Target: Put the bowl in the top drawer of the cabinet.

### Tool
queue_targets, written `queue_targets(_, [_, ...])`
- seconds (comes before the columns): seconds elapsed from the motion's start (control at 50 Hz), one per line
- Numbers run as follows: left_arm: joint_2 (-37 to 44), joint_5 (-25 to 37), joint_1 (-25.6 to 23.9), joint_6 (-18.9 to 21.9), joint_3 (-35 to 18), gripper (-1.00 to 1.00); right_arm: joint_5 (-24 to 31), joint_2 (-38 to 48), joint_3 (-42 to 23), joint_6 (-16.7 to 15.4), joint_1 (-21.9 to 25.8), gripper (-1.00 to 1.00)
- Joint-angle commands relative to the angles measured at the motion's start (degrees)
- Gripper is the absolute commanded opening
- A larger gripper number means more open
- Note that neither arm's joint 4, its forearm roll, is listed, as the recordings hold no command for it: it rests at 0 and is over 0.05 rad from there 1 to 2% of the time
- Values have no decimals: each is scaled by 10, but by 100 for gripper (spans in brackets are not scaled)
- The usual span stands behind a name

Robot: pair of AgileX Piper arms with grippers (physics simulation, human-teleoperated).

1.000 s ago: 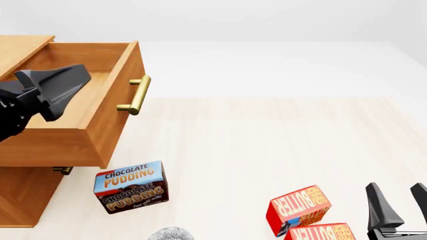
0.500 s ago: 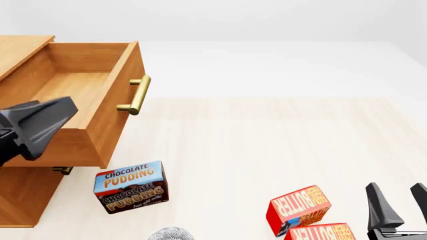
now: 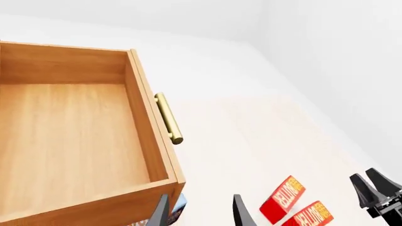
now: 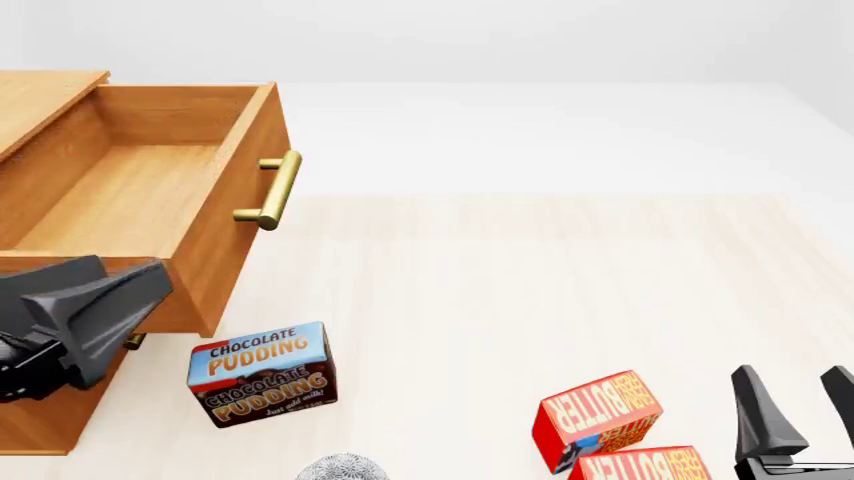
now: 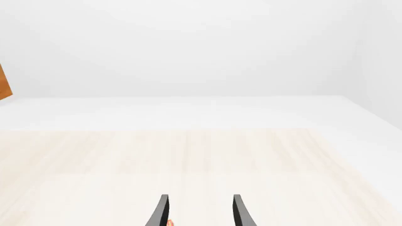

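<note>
My left tool point(image 4: 100, 305) has come back out of the top drawer point(image 4: 160, 195) — a second ago it hung over the drawer's floor, half a second ago it was crossing the near wall, and now it sits at the near left, in front of the cabinet point(image 4: 40, 385) and just left of the chocolate pudding box point(image 4: 260, 373). Its fingers stand apart with nothing between them, as the left wrist view shows. The drawer stands pulled well out, its brass handle point(image 4: 271, 190) pointing right, its wooden floor bare. I take that to mean the opening step is done and the carrying step is what remains. The bowl point(image 4: 343, 467) is still on the bench, only its patterned rim showing at the very near edge of the front view, near of the pudding box and well apart from the drawer. My right tool point(image 4: 801, 415) rests at the near right, fingers parted and empty, just right of the two red butter boxes point(image 4: 601, 412). Nothing else has moved. The retreat puts my left tool closer to the bowl, so I judge the next move is a reach toward the near edge, down onto the bowl's rim — with care not to knock the pudding box beside it.
</note>
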Motion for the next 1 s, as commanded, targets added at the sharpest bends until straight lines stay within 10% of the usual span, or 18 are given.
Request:
queue_targets(0.02, [-2,2,-14,7,26,100,0,0,0,0,0,100])
queue_targets(1.0, [96,-42,-120,-59,93,100,0,0,0,0,0,100])
